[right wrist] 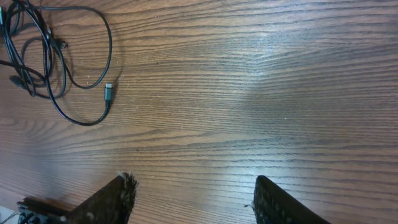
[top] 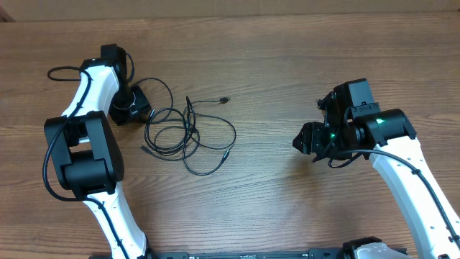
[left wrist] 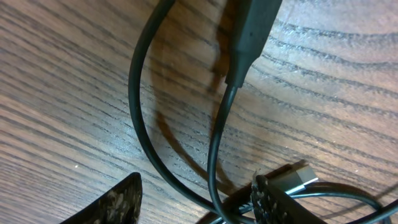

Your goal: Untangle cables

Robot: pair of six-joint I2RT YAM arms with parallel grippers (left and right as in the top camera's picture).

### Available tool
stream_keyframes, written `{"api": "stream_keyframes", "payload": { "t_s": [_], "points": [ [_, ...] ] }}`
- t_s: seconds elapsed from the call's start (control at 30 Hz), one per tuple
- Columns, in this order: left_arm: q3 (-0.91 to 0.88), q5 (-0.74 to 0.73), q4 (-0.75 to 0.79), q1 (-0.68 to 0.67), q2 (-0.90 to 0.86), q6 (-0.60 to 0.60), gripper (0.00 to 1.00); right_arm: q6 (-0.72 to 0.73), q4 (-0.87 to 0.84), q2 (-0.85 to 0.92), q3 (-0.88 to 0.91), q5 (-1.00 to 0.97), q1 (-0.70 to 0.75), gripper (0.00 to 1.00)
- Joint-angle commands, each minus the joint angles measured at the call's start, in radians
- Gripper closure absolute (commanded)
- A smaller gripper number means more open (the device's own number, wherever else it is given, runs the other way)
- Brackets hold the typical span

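The cables (top: 180, 133) lie on the wooden table as thin black loops tangled together at centre-left, with small plug ends sticking out. My left gripper (top: 133, 108) is low over their left end. In the left wrist view it (left wrist: 196, 183) stands open, two cable strands (left wrist: 140, 106) run between its fingers, and a silver plug (left wrist: 298, 177) lies by the right finger. My right gripper (top: 305, 140) hovers open at the right, far from the cables. Its wrist view shows only bare wood between the fingers (right wrist: 193, 183), with the cables (right wrist: 37, 56) at top left.
The wooden table (top: 273, 65) stretches across the whole view. A thicker black wire (top: 61, 72) loops out from the left arm at the far left. The two arm bases stand at the front edge.
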State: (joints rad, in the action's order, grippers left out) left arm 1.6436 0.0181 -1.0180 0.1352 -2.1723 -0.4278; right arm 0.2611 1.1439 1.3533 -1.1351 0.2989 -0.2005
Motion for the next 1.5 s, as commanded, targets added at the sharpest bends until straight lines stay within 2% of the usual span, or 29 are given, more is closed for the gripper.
{"api": "stream_keyframes", "payload": {
  "t_s": [0.0,0.43,0.5,0.63,0.67,1.03,1.47],
  "points": [
    [0.002,-0.009,-0.004,0.002,-0.016,-0.026,0.43,-0.002,-0.005,0.0,-0.01,-0.007,0.005,0.41],
    [-0.09,-0.009,0.061,0.002,-0.016,-0.026,0.45,-0.002,-0.005,0.0,-0.01,-0.006,0.005,0.41],
    [-0.091,-0.009,0.063,0.002,-0.016,-0.026,0.55,-0.002,-0.005,0.0,-0.01,-0.006,0.005,0.41],
    [-0.091,-0.014,0.07,0.002,-0.016,-0.026,0.94,-0.002,-0.003,0.0,-0.01,-0.006,0.005,0.41],
    [-0.09,-0.019,0.07,0.002,-0.016,-0.026,0.96,-0.002,-0.002,0.0,-0.01,-0.006,0.005,0.41],
    [-0.003,-0.134,0.072,0.002,0.031,-0.017,0.96,-0.003,0.014,0.0,-0.01,-0.007,0.005,0.42],
    [0.219,-0.412,0.091,0.002,0.372,0.032,0.96,-0.003,0.008,0.0,-0.01,-0.007,0.005,0.41]
  ]
}}
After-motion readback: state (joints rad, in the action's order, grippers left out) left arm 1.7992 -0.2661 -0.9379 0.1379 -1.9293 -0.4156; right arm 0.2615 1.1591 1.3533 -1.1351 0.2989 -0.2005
